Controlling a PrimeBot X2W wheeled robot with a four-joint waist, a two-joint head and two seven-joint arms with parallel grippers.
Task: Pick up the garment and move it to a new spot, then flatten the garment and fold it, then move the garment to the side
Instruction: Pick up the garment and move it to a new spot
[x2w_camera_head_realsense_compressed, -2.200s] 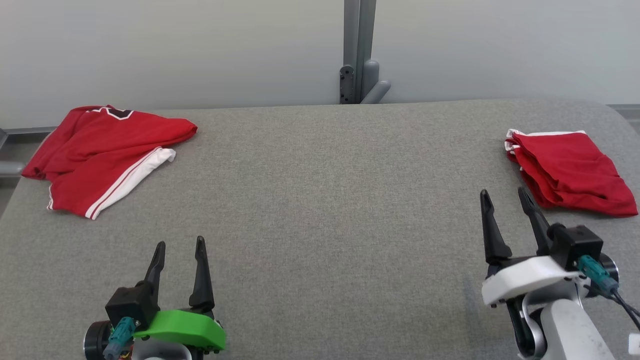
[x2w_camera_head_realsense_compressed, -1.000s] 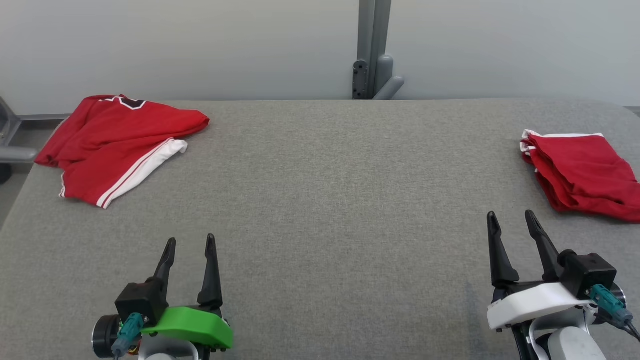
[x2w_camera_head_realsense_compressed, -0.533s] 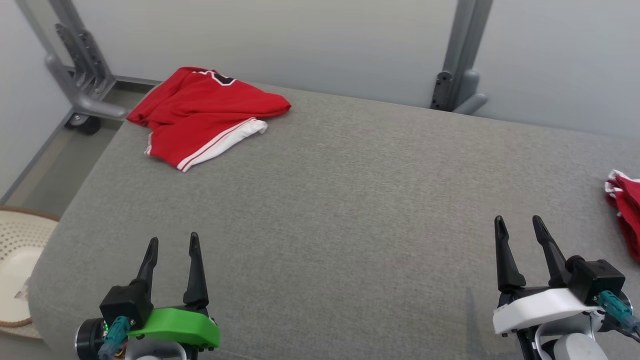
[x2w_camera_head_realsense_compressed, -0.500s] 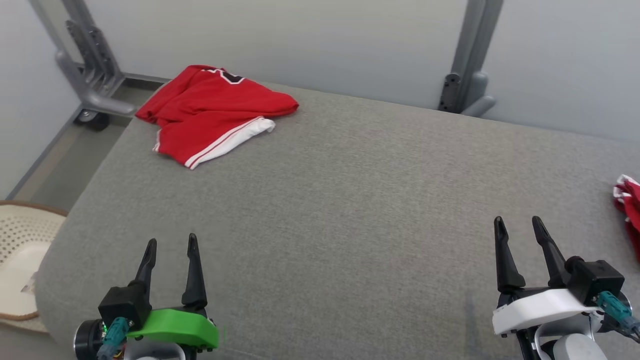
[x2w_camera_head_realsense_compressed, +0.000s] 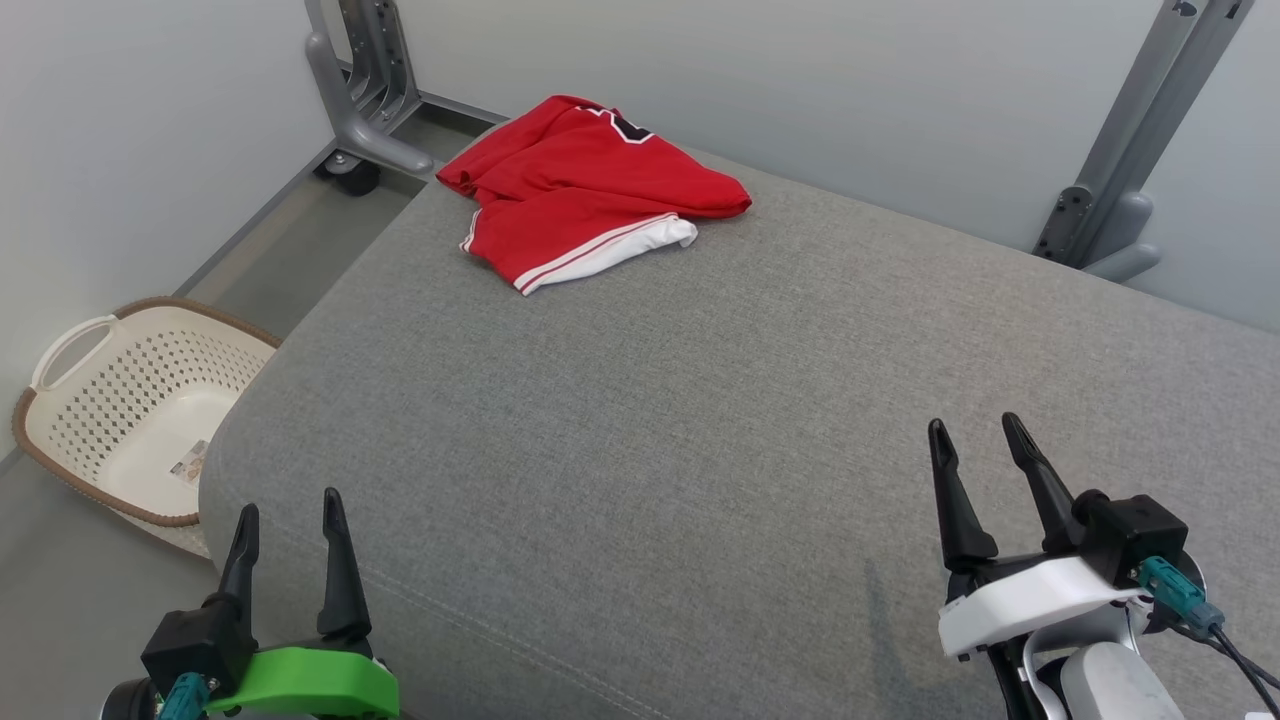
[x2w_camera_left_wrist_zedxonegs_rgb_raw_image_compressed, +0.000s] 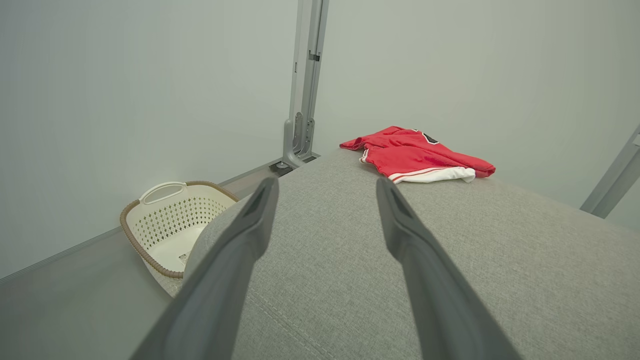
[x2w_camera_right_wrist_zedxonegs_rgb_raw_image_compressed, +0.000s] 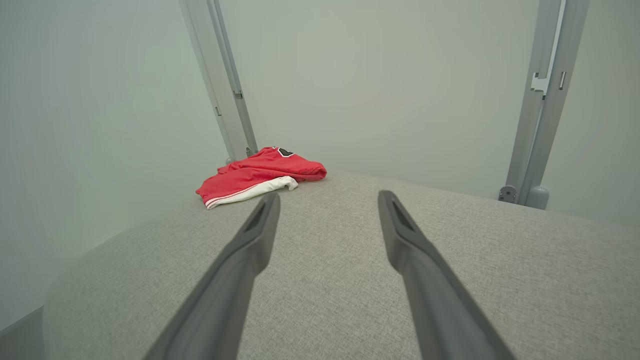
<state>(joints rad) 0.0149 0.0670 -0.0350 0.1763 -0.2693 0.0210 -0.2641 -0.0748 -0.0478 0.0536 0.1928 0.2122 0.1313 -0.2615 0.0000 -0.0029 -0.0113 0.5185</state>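
The crumpled red garment (x2w_camera_head_realsense_compressed: 590, 195) with white striped trim lies near the far left corner of the grey fabric-covered counter (x2w_camera_head_realsense_compressed: 700, 400), at about 11 o'clock in the head view, well apart from both arms. The left end effector (x2w_camera_head_realsense_compressed: 288, 503), at 7 o'clock, and the right end effector (x2w_camera_head_realsense_compressed: 973, 422), at 5 o'clock, stand spread wide and hold nothing. The cloth looks light, limp and likely to bunch. Pinching two outer corners or the banded edge should let it hang flat.

a cream laundry basket (x2w_camera_head_realsense_compressed: 140, 400) sits on the floor beside the grey cushion (x2w_camera_head_realsense_compressed: 700, 420).
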